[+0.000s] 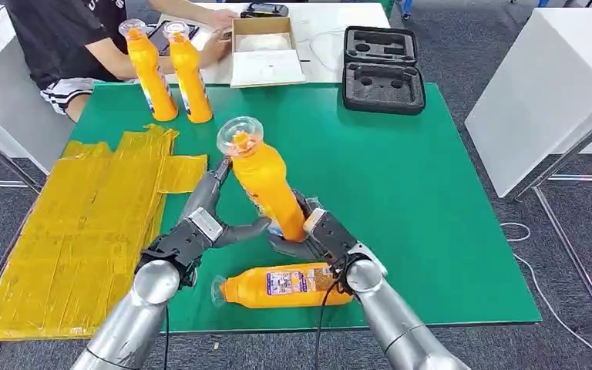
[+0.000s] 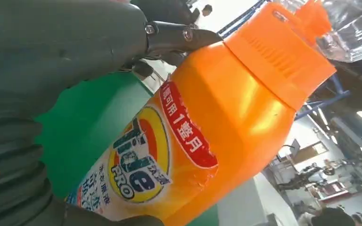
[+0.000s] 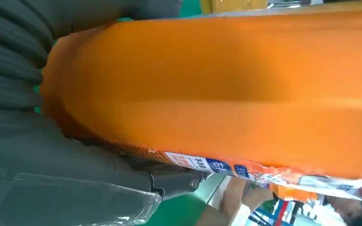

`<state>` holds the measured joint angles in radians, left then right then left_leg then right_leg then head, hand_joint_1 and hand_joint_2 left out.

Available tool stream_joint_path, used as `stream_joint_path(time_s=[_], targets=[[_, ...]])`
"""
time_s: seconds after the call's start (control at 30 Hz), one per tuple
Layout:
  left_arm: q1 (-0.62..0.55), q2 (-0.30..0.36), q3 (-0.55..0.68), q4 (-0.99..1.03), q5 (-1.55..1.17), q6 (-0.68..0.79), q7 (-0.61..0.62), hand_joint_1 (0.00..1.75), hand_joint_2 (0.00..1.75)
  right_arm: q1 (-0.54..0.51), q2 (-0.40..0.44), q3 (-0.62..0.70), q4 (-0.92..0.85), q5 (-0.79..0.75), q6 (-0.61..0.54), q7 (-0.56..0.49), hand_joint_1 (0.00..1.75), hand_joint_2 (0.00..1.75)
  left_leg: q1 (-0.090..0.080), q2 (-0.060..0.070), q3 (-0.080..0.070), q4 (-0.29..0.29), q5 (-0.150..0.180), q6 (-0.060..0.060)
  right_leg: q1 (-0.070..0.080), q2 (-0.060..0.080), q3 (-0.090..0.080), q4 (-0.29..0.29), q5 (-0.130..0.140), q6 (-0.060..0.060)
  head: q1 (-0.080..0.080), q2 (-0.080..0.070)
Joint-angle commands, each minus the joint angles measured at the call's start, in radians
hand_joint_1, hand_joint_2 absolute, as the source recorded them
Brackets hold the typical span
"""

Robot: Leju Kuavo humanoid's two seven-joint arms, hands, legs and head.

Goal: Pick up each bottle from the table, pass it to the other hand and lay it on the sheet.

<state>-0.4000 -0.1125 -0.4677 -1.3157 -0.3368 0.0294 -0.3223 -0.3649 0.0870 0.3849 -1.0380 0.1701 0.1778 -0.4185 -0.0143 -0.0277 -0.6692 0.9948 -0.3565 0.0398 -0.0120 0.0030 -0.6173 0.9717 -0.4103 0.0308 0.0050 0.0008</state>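
Overhead, orange bottle, clear-capped.

Glossy orange plastic bottle, clear cap; crinkled yellow sheet; matt green table

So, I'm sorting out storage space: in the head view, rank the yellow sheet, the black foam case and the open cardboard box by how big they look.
1. yellow sheet, clearly largest.
2. black foam case.
3. open cardboard box, only slightly smaller looking than the case; both sit far from the camera, so that order is unsure.
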Motion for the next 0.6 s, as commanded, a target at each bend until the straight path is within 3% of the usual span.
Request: stream_joint_path(time_s=[0.03, 0.27, 0.6], targets=[[-0.056, 0.029, -0.040, 0.099, 0.023, -0.027, 0.017, 0.00, 1.75, -0.086, 0.001, 0.062, 0.136, -0.005, -0.018, -0.007, 1.75, 1.75, 0.001, 0.004, 0.008, 0.001, -0.004, -0.003, 0.001, 0.002, 0.008, 0.000, -0.003, -0.001, 0.000, 0.000], [-0.097, 0.005, -0.011, 0.241, 0.213, -0.169, 0.075, 0.00, 1.75, -0.106, 0.027, 0.117, 0.168, 0.019, -0.084, -0.015, 1.75, 1.75, 0.000, 0.002, 0.004, 0.000, -0.002, -0.002, 0.001, 0.001, 0.005, 0.000, -0.001, -0.001, 0.000, 0.000], [-0.115, 0.006, -0.020, 0.295, 0.310, -0.204, 0.115, 0.00, 1.75, -0.111, 0.027, 0.137, 0.165, 0.022, -0.104, -0.012, 1.75, 1.75, 0.001, 0.003, 0.007, 0.002, -0.004, -0.003, 0.001, 0.001, 0.008, 0.000, -0.003, -0.001, 0.000, 0.000]])
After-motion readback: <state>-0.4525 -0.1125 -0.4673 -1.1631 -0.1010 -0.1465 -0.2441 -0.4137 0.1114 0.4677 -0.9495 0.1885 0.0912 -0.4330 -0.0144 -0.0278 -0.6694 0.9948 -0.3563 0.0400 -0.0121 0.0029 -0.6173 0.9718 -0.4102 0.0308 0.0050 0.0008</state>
